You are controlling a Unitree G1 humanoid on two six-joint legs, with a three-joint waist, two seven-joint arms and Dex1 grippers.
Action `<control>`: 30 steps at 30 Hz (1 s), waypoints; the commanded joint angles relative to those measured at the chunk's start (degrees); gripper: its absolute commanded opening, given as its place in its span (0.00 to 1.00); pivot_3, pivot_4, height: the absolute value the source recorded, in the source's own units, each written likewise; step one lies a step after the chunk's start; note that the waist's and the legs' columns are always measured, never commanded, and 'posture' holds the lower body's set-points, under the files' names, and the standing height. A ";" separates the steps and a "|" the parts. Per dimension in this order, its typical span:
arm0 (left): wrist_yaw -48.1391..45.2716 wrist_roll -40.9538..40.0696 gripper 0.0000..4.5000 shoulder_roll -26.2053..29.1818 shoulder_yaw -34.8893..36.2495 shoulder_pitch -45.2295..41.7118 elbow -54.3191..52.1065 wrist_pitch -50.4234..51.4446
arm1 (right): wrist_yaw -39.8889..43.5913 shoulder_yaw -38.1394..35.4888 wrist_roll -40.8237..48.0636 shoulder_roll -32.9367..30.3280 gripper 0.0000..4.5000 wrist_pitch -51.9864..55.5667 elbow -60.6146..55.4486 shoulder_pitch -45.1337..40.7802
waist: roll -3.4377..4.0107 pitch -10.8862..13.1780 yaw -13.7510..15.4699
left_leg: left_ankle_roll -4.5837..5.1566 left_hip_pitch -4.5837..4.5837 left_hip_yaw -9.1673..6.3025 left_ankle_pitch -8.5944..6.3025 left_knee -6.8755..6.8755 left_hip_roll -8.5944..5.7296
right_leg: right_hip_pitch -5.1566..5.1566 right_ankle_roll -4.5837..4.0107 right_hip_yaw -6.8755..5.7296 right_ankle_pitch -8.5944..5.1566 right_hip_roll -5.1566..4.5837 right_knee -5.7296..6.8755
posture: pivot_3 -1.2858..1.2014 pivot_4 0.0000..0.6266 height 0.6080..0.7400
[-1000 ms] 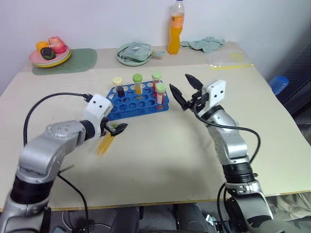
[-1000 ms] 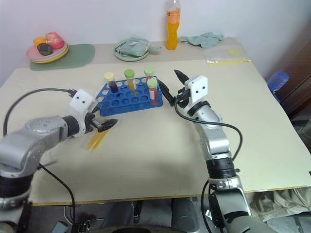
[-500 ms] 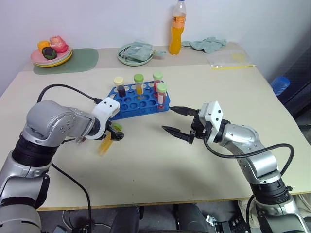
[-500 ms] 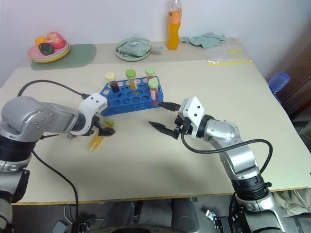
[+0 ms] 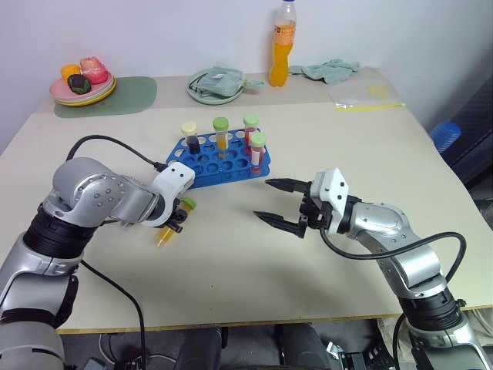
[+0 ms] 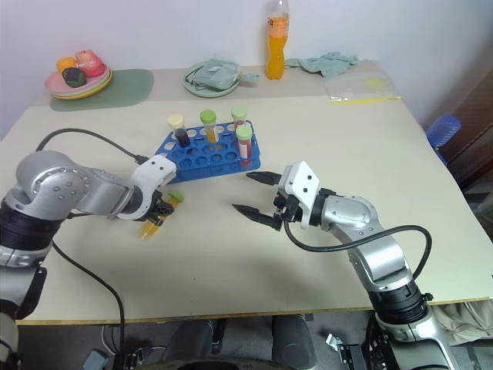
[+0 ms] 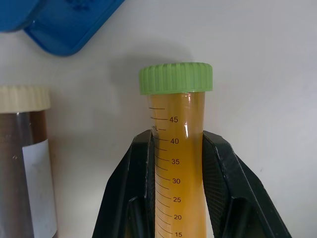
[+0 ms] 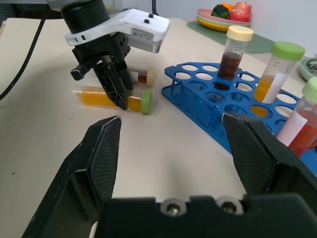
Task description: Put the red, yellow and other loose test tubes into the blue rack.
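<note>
Both black fingers of the left gripper [image 7: 179, 163] clamp the lying yellow tube [image 7: 178, 148]; the right gripper [image 5: 279, 203] stands apart, empty.

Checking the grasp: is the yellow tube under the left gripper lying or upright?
Lying flat on the table: the yellow tube rests on its side, left gripper shut on it.

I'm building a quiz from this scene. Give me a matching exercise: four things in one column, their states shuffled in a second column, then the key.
Things:
1. left gripper
2. right gripper
3. blue rack
4. orange bottle

States:
A. stands at the far edge of the table
B. open, holding nothing
C. shut on the yellow tube, which lies on the table
D. holds four upright tubes

Pairs: 1-C, 2-B, 3-D, 4-A
</note>
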 commanded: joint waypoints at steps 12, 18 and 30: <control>-16.60 26.18 0.16 3.49 14.46 12.45 -21.20 -40.80 | -1.58 0.43 -3.09 -0.50 0.80 -0.94 1.06 2.71 | 0.05 -0.02 0.38 | -0.31 -0.04 0.18 0.18 -0.11 0.03 | -0.06 -0.07 0.04 -0.03 -0.01 -0.09 | 0.52 0.24 1.00; -12.03 41.92 0.16 -17.08 6.77 15.36 -15.00 -57.82 | -3.30 1.09 -3.99 0.64 0.80 -0.79 0.79 4.22 | -0.06 -0.03 2.12 | 0.00 -0.17 0.17 0.00 0.12 -0.06 | 0.13 0.03 -0.04 0.03 -0.06 -0.34 | 0.52 0.24 1.00; -10.03 62.75 0.16 -35.92 2.95 14.85 7.33 -81.58 | -6.29 -0.03 -4.01 0.68 0.80 0.12 1.12 3.56 | -0.04 -0.06 1.61 | -0.04 -0.19 0.13 0.02 0.10 -0.06 | 0.05 0.06 -0.04 0.05 -0.04 -0.35 | 0.52 0.24 1.00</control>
